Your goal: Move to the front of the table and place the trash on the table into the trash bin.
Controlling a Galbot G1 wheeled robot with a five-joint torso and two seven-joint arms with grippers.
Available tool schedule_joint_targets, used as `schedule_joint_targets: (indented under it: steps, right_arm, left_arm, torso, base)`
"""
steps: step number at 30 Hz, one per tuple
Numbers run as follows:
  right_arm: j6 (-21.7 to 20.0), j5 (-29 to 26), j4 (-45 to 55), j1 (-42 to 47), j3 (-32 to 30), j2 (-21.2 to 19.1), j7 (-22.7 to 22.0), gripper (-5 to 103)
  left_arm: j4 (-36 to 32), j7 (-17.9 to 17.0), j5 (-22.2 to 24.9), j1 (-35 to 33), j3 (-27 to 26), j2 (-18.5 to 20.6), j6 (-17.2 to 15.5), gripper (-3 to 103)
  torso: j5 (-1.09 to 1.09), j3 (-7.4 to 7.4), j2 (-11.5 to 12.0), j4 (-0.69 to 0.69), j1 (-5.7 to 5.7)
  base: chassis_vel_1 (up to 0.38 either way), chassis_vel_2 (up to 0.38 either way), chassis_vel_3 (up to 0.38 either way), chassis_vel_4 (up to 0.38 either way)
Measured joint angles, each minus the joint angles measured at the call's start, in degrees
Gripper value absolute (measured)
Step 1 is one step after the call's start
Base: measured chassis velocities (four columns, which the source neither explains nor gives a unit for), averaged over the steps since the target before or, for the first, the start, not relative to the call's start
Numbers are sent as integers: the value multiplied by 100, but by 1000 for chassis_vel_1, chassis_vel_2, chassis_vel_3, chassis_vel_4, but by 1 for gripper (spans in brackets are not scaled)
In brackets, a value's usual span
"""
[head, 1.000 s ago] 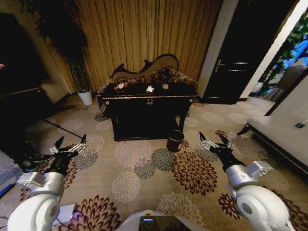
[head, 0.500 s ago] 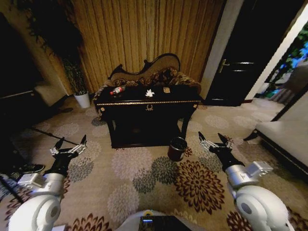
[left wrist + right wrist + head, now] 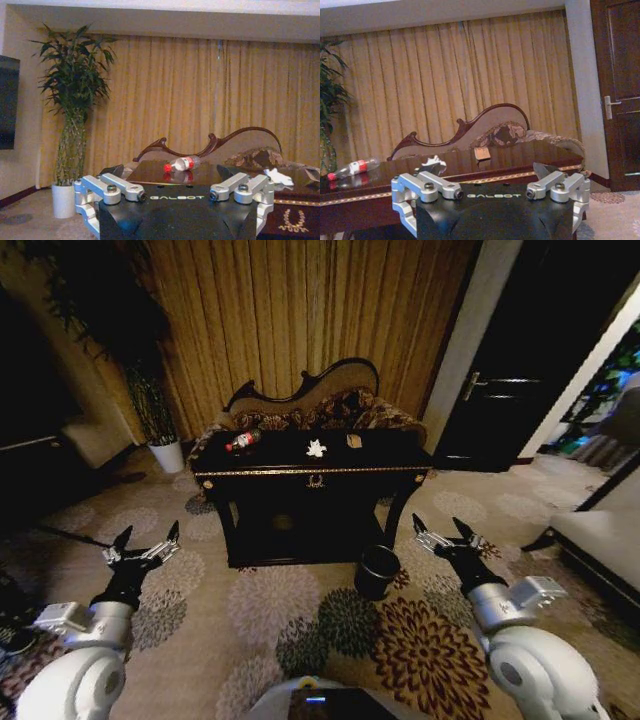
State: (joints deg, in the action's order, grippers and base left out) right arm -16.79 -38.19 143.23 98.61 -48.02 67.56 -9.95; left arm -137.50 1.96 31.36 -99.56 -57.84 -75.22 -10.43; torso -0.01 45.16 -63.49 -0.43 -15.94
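Three bits of trash sit on the table in the head view: bottle, paper wad, tan scrap. The table now looms nearer than before; the trash bin stands by its right leg. Left claw and right claw hover spread and empty. Wrist views show the bottle lying flat.

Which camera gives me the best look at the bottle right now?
Left wrist view: the bottle lies on its side, red cap and label plain. In the head view it is small; in the right wrist view it sits at the edge.
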Motion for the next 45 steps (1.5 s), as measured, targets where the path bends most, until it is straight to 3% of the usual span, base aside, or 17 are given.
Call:
schedule_joint_targets:
  steps: [6,11,29,45]
  right_arm:
    - [10,11,0,-6,35,8,4,100]
    - [14,22,1,-13,51,9,8,100]
    - [27,40,-50,-53,89,-10,20,100]
    - [-4,44,-163,-197,215,-88,14,100]
  left_arm:
    - [11,22,-30,-18,0,-20,32,100]
    - [30,26,-33,-4,9,-32,35,100]
    - [25,32,-39,0,27,-65,58,100]
    - [-229,-138,84,-2,22,-12,-74,100]
  torso:
    - [2,0,0,5,-1]
    - [-1,1,0,-1,-1]
    - [1,1,2,2,-2]
    - [0,0,0,1,1]
  base:
    - [-217,237,253,-229]
    - [-230,190,214,-200]
    - [-219,228,221,-226]
    - [-65,68,64,-67]
